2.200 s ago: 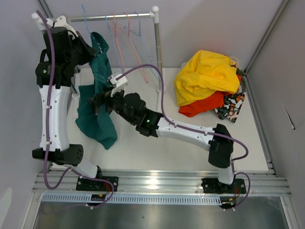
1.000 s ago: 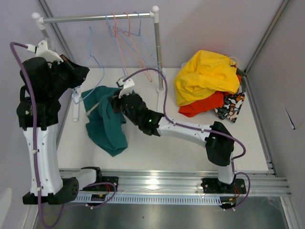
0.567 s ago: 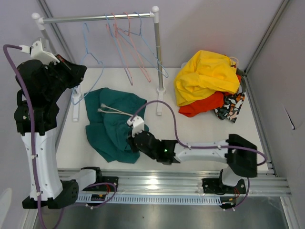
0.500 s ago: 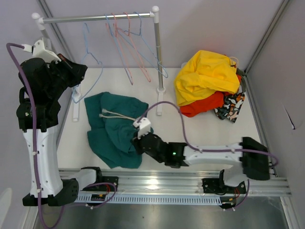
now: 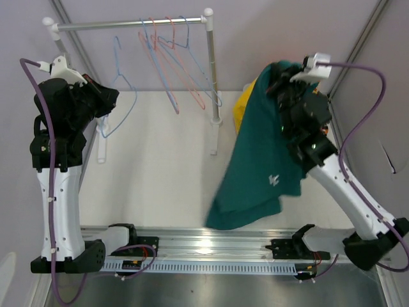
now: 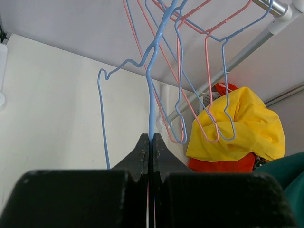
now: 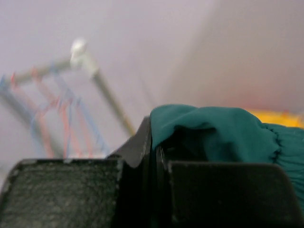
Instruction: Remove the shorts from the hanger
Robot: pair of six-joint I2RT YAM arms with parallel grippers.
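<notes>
The teal shorts [image 5: 259,166] hang in the air at the right, pinched at the waistband by my right gripper [image 5: 279,73], which is shut on them [image 7: 218,133]. They cover most of the yellow shorts [image 5: 245,102]. In the left wrist view the yellow shorts [image 6: 237,128] lie on red-orange shorts [image 6: 218,164]. My left gripper [image 6: 152,137] is shut on the wire of an empty blue hanger [image 6: 152,90], held off the rail at the left [image 5: 121,96].
The metal rail [image 5: 134,24] on its white post [image 5: 212,77] carries several empty pink and blue hangers [image 5: 172,64]. Grey walls close in on both sides, and the white table [image 5: 160,173] lies below.
My right arm has swung up from the near table to the far right, lifting the teal shorts off the table. My left arm has barely moved with the blue hanger.
</notes>
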